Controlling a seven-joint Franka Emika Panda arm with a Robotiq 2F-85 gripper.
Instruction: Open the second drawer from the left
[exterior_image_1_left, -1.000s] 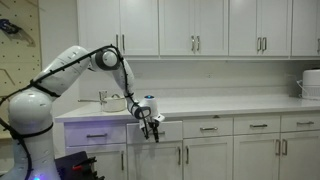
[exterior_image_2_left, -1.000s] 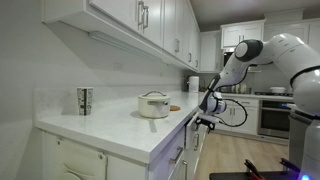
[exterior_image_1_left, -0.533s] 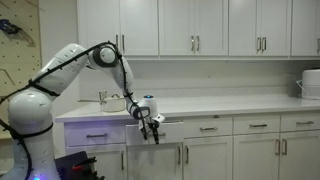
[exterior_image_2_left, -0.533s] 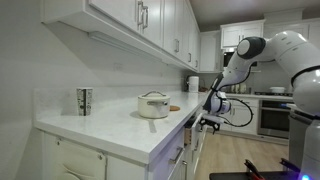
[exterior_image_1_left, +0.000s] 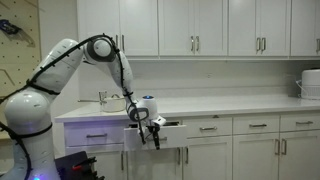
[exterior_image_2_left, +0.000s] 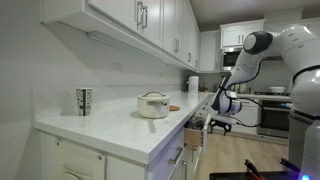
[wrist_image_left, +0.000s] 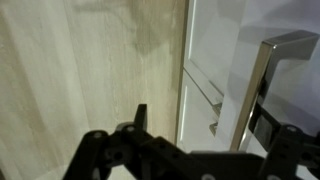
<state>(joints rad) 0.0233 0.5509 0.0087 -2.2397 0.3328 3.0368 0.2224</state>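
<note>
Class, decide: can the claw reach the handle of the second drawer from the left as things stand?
Likely yes: the claw sits right at the handle on the partly open drawer, nothing between them.

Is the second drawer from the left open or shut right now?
Partly open: the second drawer from the left juts forward of the next drawer, its wooden side exposed, the gripper at its handle.

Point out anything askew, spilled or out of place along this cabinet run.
Only the second drawer from the left: its front sits proud of the neighbouring drawer fronts, partly open, with the end effector at its handle. Nothing looks spilled or damaged on the countertop.
</note>
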